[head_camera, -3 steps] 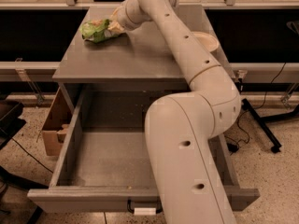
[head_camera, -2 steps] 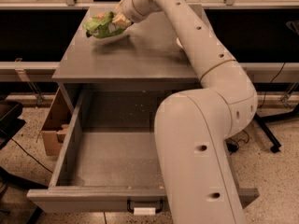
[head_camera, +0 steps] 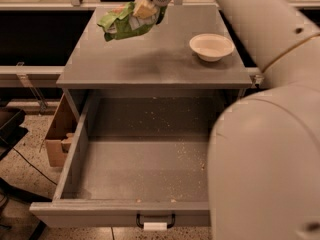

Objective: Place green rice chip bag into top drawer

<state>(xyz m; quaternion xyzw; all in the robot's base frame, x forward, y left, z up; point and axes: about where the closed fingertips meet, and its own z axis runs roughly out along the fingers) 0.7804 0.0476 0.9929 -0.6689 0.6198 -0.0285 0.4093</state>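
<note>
The green rice chip bag (head_camera: 121,25) has been lifted off the cabinet top (head_camera: 150,64) since 1 s ago. It's now held up in the air. The gripper (head_camera: 142,9) is at the back left of the top, and its fingers (head_camera: 146,5) are pinched shut on the bag's upper right edge. The bag hangs down & to the left of the fingers. So the pick-up looks done, and the carry is what's left.

The top drawer (head_camera: 145,159) is pulled open, well below and in front of the fingers, w/ only crumbs seen inside. A white bowl (head_camera: 211,47) is sat to the right of the fingers, apart from the bag. A cardboard box (head_camera: 56,134) is beside the drawer, lower left. Nothing is seen btwn bag and drawer, but the drawer's right part is hidden by the robot's own arm (head_camera: 265,159).
</note>
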